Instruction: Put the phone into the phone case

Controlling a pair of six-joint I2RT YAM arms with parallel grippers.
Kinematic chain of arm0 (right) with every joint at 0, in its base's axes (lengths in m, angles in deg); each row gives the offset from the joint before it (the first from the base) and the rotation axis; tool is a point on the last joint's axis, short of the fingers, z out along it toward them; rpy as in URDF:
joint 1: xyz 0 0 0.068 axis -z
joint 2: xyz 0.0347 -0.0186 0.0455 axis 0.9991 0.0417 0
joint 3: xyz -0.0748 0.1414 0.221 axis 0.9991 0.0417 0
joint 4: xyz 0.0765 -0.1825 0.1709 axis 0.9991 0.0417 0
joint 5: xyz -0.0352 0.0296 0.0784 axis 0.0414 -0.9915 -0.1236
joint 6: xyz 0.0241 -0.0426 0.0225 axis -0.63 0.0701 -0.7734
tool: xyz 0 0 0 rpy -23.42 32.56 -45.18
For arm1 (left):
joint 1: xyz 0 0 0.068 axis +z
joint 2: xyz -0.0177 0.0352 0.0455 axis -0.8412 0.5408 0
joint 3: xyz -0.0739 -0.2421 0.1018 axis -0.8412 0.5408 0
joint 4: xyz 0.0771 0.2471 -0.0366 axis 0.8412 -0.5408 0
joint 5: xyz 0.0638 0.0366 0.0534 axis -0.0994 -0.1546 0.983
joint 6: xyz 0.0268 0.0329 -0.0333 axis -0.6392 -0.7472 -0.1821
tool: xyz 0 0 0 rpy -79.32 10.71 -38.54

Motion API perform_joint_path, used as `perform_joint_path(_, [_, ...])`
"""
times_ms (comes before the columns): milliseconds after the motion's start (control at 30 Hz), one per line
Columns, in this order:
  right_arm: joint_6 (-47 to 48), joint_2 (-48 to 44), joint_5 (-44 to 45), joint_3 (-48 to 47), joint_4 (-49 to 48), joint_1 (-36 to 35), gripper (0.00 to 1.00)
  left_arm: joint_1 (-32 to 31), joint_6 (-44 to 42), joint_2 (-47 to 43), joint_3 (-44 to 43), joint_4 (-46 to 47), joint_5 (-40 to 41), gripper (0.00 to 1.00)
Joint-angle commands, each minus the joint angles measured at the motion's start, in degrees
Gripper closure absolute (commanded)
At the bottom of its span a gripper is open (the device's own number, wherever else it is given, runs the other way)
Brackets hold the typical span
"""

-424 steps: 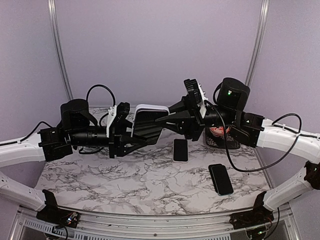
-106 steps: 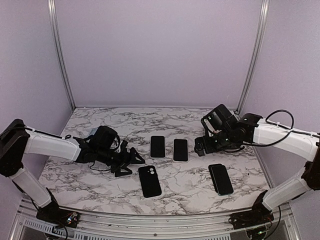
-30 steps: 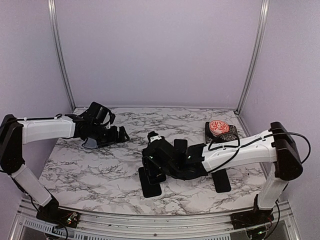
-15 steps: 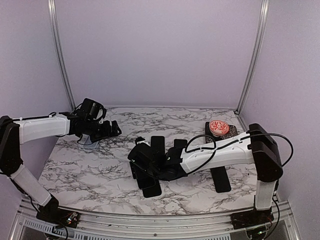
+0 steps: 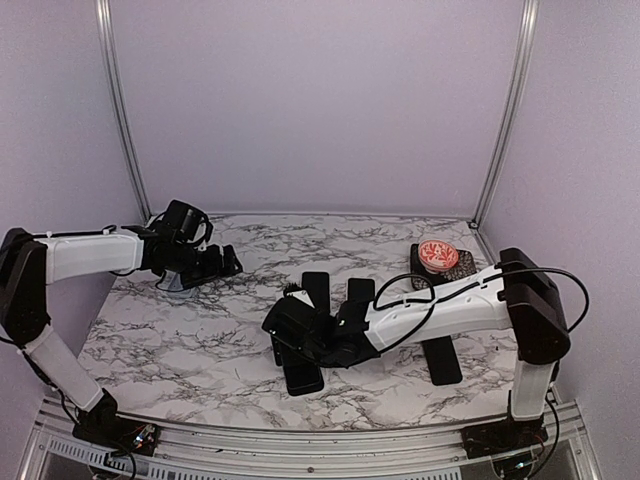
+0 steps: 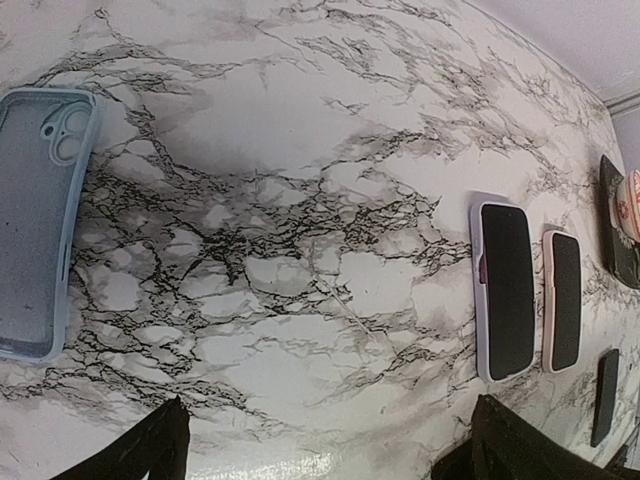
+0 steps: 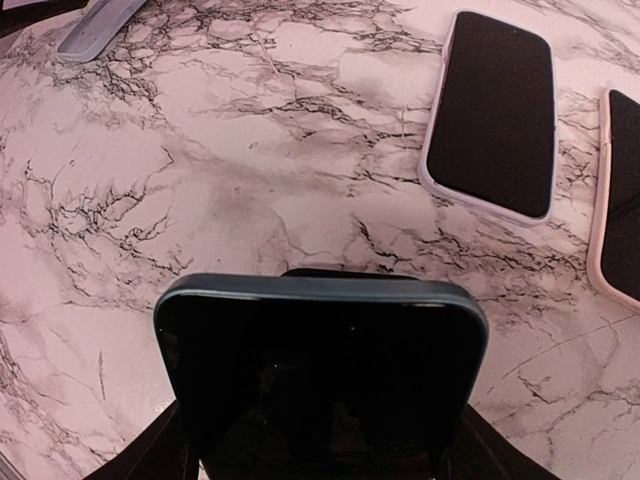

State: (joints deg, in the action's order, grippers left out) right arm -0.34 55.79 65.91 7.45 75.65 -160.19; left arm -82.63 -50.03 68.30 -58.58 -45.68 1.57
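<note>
The phone (image 7: 320,370) is black with a dark blue rim. My right gripper (image 7: 320,450) is shut on its long sides, and one end is tilted up toward the wrist camera. In the top view the right gripper (image 5: 288,333) is left of centre, and the phone's (image 5: 303,376) lower part shows beneath it. I cannot tell if that end rests on the table. The phone case (image 6: 35,220) is pale blue and empty. It lies flat at the back left (image 5: 180,283). My left gripper (image 5: 222,265) is open just right of the case, its opening (image 6: 330,425) over bare marble.
A white-cased phone (image 5: 316,290) and a pink-cased phone (image 5: 360,296) lie side by side behind my right gripper. Another black phone (image 5: 441,361) lies at the front right. A dark basket (image 5: 437,262) holding something red stands at the back right.
My right gripper has shifted a little to the left, still holding the phone. My left gripper has drawn back slightly to the left, beside the case, and stays open.
</note>
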Motion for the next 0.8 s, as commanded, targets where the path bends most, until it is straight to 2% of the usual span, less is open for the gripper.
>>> perform_joint_path(0, [-4.62, -0.24, 3.58, -2.95, 3.39, -1.26, 0.84, 0.40, -1.72, -3.15, 0.46, 0.94, 3.30, 0.01])
perform_joint_path(167, [0.40, -0.56, 1.71, -5.14, 5.27, -1.87, 0.84, 0.28, -2.53, -4.46, 0.69, 0.98, 5.49, 0.01])
perform_joint_path(367, [-1.68, -0.96, 0.52, -1.66, 4.00, -2.03, 0.84, -0.17, -2.80, -4.97, 0.88, 1.02, 5.81, 0.01])
perform_joint_path(767, [-3.65, 0.37, 4.62, -0.56, 2.24, -1.96, 0.86, -0.65, -3.10, -5.70, 0.71, 0.95, 5.82, 0.01])
